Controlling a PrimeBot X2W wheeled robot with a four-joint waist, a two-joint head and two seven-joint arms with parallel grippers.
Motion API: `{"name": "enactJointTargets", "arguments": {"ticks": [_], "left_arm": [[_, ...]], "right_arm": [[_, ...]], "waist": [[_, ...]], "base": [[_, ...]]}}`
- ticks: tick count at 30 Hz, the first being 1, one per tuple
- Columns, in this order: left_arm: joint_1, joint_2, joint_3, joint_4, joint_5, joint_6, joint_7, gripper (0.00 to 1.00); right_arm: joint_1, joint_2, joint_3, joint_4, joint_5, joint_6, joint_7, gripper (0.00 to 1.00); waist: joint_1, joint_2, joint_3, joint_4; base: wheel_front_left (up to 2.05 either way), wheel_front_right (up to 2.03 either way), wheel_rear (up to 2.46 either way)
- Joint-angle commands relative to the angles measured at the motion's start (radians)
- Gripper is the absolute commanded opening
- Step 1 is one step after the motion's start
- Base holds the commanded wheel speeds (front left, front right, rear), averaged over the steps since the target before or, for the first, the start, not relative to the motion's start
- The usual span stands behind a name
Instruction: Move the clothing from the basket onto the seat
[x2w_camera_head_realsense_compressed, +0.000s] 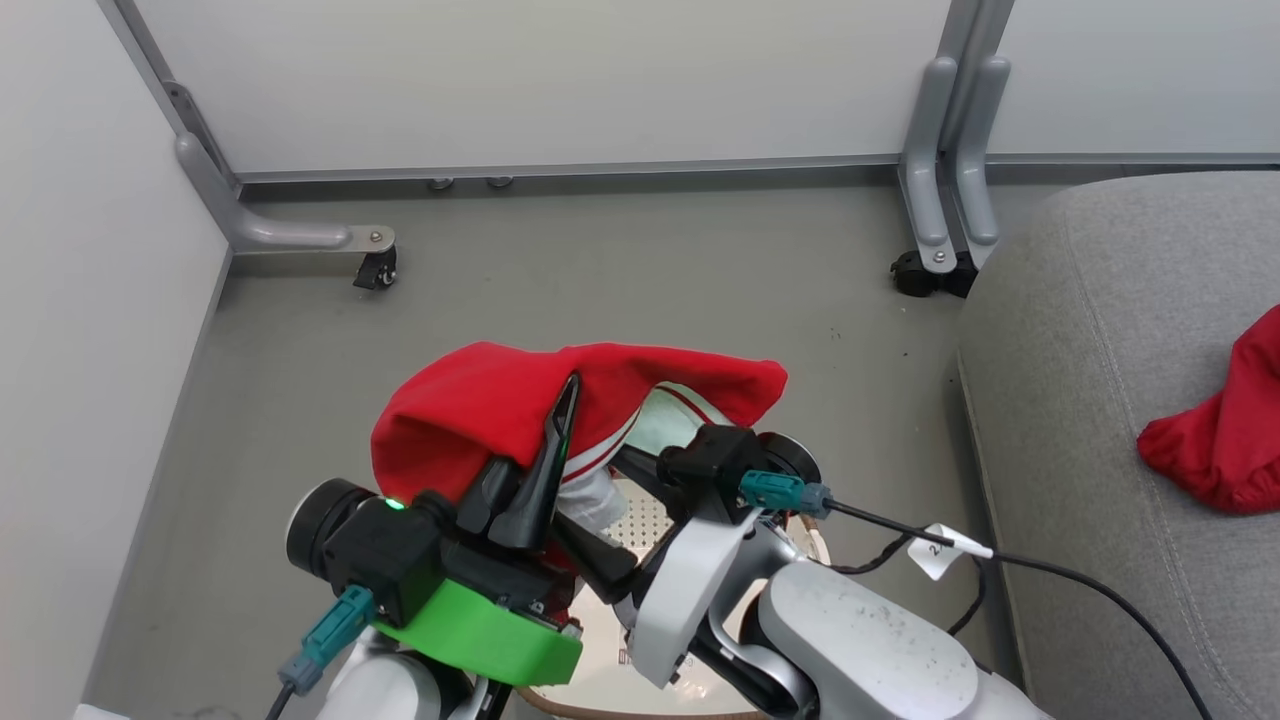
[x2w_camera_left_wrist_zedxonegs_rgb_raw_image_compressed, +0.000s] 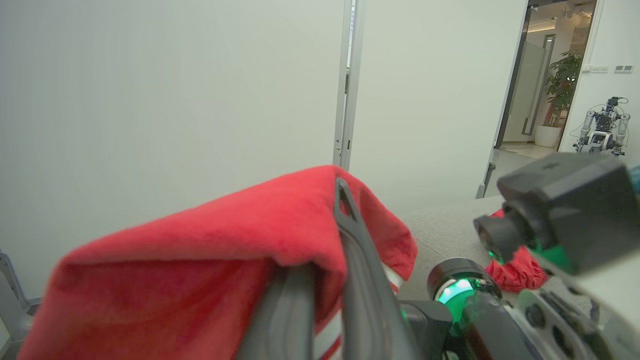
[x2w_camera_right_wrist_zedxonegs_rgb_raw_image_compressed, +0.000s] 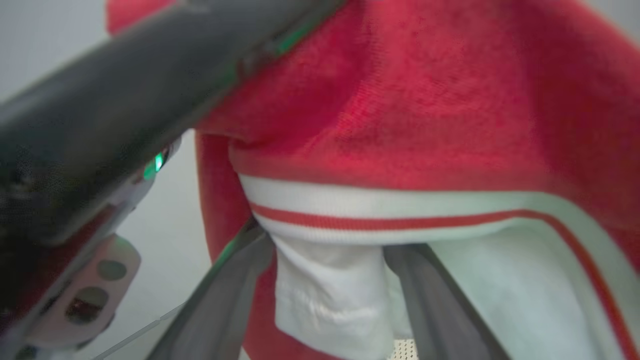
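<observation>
The lifted garment (x2w_camera_head_realsense_compressed: 480, 400) hangs above the basket (x2w_camera_head_realsense_compressed: 648, 520), clear of its perforated cream floor, spread like a tent across the raised fingers. It is bright red, soft and slightly fuzzy, with a smooth, rounded upper fold. Underneath, a white band carrying one thin red stripe runs along its hem, and a limp white cuff dangles below that band, creased at its end. The left gripper (x2w_camera_head_realsense_compressed: 562, 410) is clenched on the red cloth above the basket: in the left wrist view the fabric is pinched between its two dark fingers, one finger lying on top and the other covered by the fold. The right gripper (x2w_camera_right_wrist_zedxonegs_rgb_raw_image_compressed: 325, 240) reaches up under the same garment from the basket's right side, its fingers spread wide with the white cuff hanging between them; they grasp nothing. To the right of the basket lies the seat (x2w_camera_head_realsense_compressed: 1100, 350), grey and woven, with a stitched seam. The second garment (x2w_camera_head_realsense_compressed: 1225, 440) rests crumpled on it, well apart from the basket, a bunched red heap.
</observation>
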Motion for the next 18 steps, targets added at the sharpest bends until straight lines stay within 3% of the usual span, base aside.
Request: {"name": "enactJointTargets", "arguments": {"ticks": [1,2,18], "left_arm": [[-0.016,-0.002,-0.001,0.002,-0.003,-0.007,-0.005,0.0],[-0.017,-0.003,-0.003,0.005,-0.004,-0.008,-0.006,0.0],[-0.01,0.002,-0.014,0.015,-0.02,0.002,-0.009,0.0]], "right_arm": [[-0.018,0.001,0.009,0.008,0.015,-0.001,-0.009,0.08],[-0.026,0.001,0.014,0.015,0.023,-0.001,-0.011,0.0],[-0.077,0.001,0.068,0.084,0.105,-0.001,-0.05,0.0]], "waist": [[0.0,0.0,0.001,0.003],[0.0,0.0,0.002,0.005],[0.0,0.0,-0.006,0.004]], "base": [[0.0,0.0,0.0],[0.0,0.0,0.0],[0.0,0.0,0.0]]}}
